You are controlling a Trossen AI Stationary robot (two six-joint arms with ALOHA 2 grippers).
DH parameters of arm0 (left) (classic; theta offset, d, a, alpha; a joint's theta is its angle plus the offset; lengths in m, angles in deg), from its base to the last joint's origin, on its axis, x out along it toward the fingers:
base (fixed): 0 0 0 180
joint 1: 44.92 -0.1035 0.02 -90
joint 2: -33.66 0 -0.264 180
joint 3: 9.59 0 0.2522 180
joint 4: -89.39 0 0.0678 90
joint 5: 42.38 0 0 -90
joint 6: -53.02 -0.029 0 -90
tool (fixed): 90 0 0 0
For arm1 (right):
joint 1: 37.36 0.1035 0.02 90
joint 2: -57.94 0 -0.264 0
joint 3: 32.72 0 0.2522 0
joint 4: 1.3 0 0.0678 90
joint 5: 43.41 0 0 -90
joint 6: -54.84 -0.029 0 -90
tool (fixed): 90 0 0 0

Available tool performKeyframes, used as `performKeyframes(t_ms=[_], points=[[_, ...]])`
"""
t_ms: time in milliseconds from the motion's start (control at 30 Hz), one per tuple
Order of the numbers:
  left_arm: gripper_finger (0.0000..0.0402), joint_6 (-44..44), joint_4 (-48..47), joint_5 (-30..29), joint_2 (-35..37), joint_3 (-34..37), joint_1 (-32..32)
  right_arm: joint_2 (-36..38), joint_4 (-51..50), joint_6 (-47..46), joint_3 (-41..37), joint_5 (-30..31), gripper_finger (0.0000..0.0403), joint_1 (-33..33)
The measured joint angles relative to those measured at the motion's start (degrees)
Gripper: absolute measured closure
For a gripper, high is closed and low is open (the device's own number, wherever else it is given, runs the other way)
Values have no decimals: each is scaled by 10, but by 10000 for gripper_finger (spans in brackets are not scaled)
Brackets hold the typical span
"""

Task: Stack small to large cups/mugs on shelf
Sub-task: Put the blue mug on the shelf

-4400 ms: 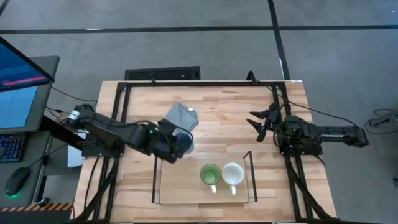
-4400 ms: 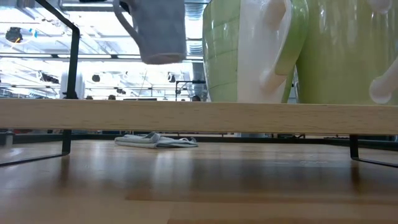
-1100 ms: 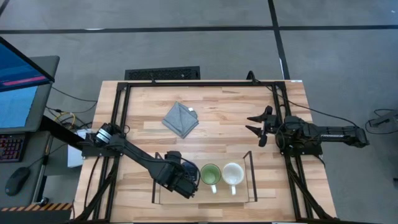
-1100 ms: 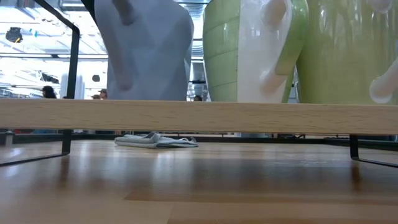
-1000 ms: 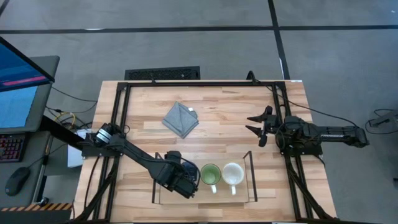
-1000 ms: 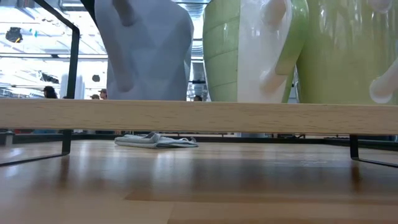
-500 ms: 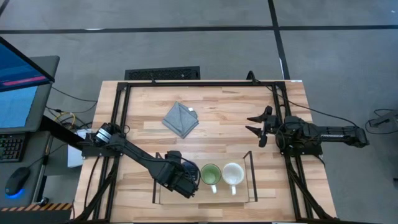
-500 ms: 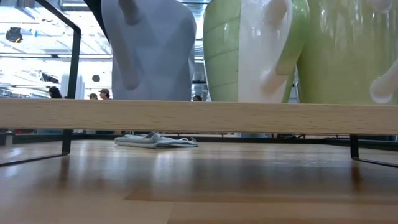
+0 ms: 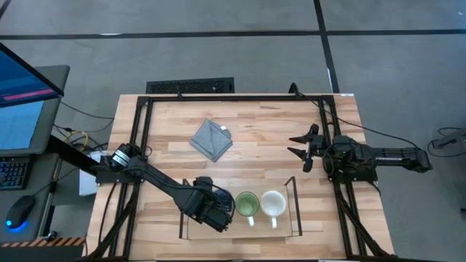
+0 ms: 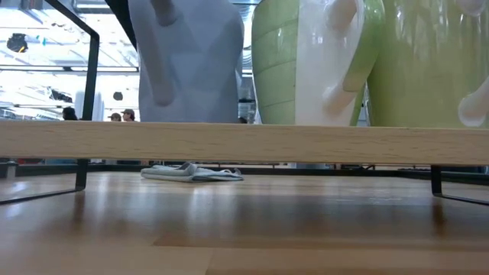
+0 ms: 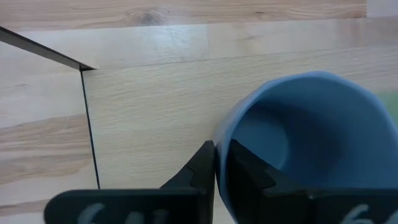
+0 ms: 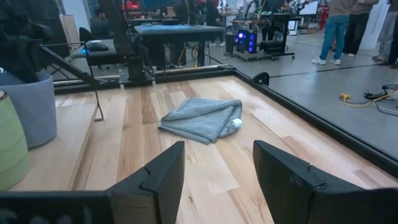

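The blue-grey mug [image 10: 187,61] has come down onto the shelf [image 10: 244,143] just beside the green mug [image 10: 306,61], which has nudged slightly toward the cream-white mug [image 9: 273,204]. The left gripper [image 11: 214,165] stays pinched on the blue-grey mug's rim (release looks imminent, I judge). The right gripper [image 12: 214,168] waits unclenched, well apart from the shelf, over the bench [image 9: 255,138].

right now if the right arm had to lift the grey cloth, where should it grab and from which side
Probably at the raised folded hump in the middle of the grey cloth, coming straight down from above. It lies flat and bunched on the bare tabletop, apart from the shelf and mugs, so nothing crowds a top approach. The right gripper waits open nearby, at the table's right side.
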Motion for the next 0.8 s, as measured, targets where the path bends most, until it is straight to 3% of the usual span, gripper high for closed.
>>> performKeyframes(t_ms=[800], points=[[373,-7,14,16,0,0,-1,0,0,0,0,0,191,0]])
